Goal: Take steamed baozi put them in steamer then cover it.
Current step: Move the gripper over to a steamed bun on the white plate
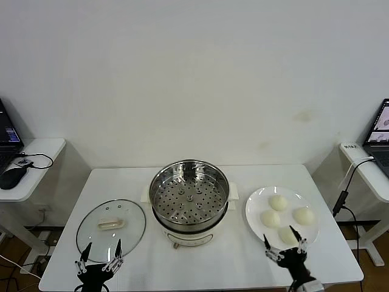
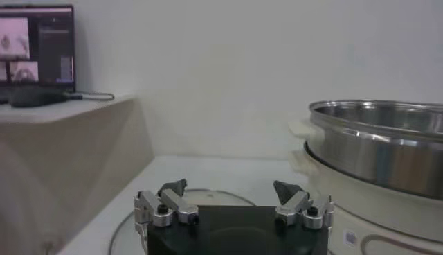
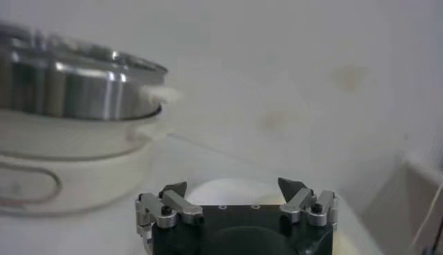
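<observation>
Grippers at the near edge of a white table, both empty with fingers spread wide: the left gripper hangs over the near rim of the glass cover, which lies flat on the table's left side with its white handle up, while the right gripper sits over the near rim of a white plate on the right. Four steamed buns rest on that plate, the nearest one just beyond the right fingertips. Between cover and plate stands the open steamer, its perforated tray bare. Farther back, side desks with laptops flank the table against a plain white wall.
</observation>
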Available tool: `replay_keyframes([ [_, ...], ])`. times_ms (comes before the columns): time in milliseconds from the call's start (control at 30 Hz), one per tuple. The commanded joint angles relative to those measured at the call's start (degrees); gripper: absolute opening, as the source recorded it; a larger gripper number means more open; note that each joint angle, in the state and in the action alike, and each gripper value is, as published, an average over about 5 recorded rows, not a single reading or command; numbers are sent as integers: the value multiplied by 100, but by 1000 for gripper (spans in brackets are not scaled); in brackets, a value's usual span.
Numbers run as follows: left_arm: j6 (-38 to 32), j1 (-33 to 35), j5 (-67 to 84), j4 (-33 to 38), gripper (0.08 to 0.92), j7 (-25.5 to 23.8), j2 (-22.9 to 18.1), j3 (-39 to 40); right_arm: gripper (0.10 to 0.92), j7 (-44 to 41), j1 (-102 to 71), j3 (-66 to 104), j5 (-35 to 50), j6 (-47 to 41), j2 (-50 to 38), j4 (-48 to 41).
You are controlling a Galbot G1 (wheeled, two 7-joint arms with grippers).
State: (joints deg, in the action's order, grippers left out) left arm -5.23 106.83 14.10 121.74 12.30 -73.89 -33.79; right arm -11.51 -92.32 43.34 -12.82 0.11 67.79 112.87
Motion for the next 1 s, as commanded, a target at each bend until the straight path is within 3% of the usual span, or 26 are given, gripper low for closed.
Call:
replay_keyframes([
  [33, -15, -42, -189, 11, 823, -54, 10, -69, 822, -324, 495, 430, -786, -304, -799, -158],
  [267, -70, -86, -286, -36, 823, -136, -16, -115, 823, -1576, 1427, 349, -1336, -288, -2240, -849],
  [533, -84, -80, -383, -35, 823, -137, -43, -162, 823, -2928, 3440, -1413, -850, -200, -3882, -1874],
  [800, -83, -95, -396, -19, 823, -118, -44, -247, 823, -4267, 7004, -5260, -67, 103, -4251, -3328],
  [1000, -66, -116, -404, -28, 823, -115, -39, -286, 823, -5113, 8080, -6881, 261, 24, -4202, -3643],
])
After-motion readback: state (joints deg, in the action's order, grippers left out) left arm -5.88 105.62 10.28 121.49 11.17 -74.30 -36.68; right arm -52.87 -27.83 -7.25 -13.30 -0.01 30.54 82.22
